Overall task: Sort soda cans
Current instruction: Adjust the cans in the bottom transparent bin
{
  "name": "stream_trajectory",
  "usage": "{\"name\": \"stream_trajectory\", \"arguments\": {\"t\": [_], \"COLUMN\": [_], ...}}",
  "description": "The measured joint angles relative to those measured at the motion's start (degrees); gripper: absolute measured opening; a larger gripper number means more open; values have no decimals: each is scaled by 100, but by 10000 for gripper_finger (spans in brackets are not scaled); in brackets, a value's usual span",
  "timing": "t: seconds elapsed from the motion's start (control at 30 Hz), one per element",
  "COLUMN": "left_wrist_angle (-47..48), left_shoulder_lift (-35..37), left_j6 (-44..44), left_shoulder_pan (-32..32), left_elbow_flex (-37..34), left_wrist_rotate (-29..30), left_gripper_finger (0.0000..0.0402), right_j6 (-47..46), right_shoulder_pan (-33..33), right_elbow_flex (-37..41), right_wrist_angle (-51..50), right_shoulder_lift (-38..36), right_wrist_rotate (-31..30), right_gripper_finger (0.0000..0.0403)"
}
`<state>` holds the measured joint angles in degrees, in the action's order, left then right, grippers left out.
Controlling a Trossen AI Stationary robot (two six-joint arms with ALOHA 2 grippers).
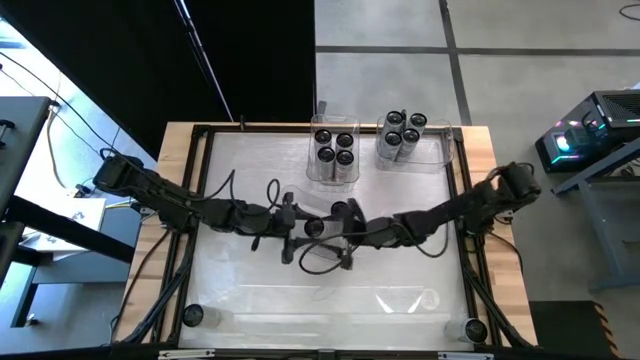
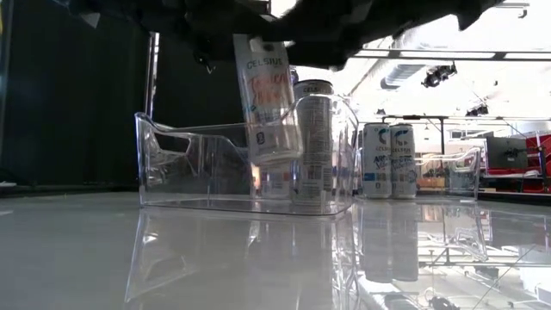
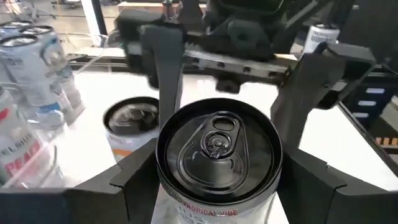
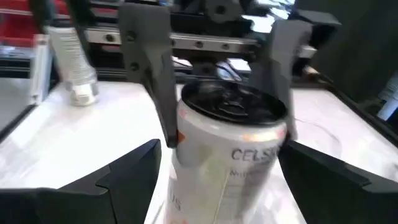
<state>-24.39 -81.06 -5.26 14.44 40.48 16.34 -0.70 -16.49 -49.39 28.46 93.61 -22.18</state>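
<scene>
Glossy white tabletop (image 1: 250, 290) in a wooden frame, dark curtain upper left of the high view, workshop floor beyond. Two clear trays (image 1: 352, 176) at upper centre, each already loaded with soda cans (image 1: 333, 146).

Risks, as judged:
- Looked like a handover in mid-air at centre frame. Could have dropped the can if one claw let go before the other had bitten.
- Sat slightly tilted in the low view, so a late or off-centre squeeze might have twisted it out.
- Both claws crowded nose to nose. Finger-on-finger contact seemed possible.
- Second can (image 3: 130, 119) stood just beside. Could have been knocked over on the way out.

Claws:
- Left claw (image 1: 300, 228): closed on the held can (image 3: 217, 152), fingers pressed to both sides, can clear of the tabletop.
- Right claw (image 4: 217, 180): wide open, fingers straddling the same can with gaps either side, apparently touching nothing.

Two more cans sat alone at the bottom corners of the high view.
</scene>
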Motion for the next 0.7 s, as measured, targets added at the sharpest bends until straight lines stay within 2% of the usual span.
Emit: {"name": "stream_trajectory", "arguments": {"t": [0.07,0.17,0.4,0.53,0.7], "left_wrist_angle": [202,253,-35,-442,-158], "left_shoulder_lift": [19,11,-129,-595,-1027], "left_j6": [-2,-2,-50,-48,-4], "left_shoulder_pan": [19,59,74,74,9], "left_elbow_flex": [93,164,168,240,736], "left_wrist_rotate": [120,128,102,169,68], "left_gripper_finger": [248,248,248,248,248], "right_j6": [-130,-228,-665,-948,-945], "right_shoulder_pan": [-44,-112,-392,-692,-1051], "right_elbow_flex": [35,30,29,27,27], "right_wrist_angle": [-550,-1132,-2082,-2247,-2180], "right_shoulder_lift": [-282,-660,-1498,-1871,-1962], "right_wrist_rotate": [-529,-840,-930,-934,-1145], "right_gripper_finger": [316,317,317,317,317]}}
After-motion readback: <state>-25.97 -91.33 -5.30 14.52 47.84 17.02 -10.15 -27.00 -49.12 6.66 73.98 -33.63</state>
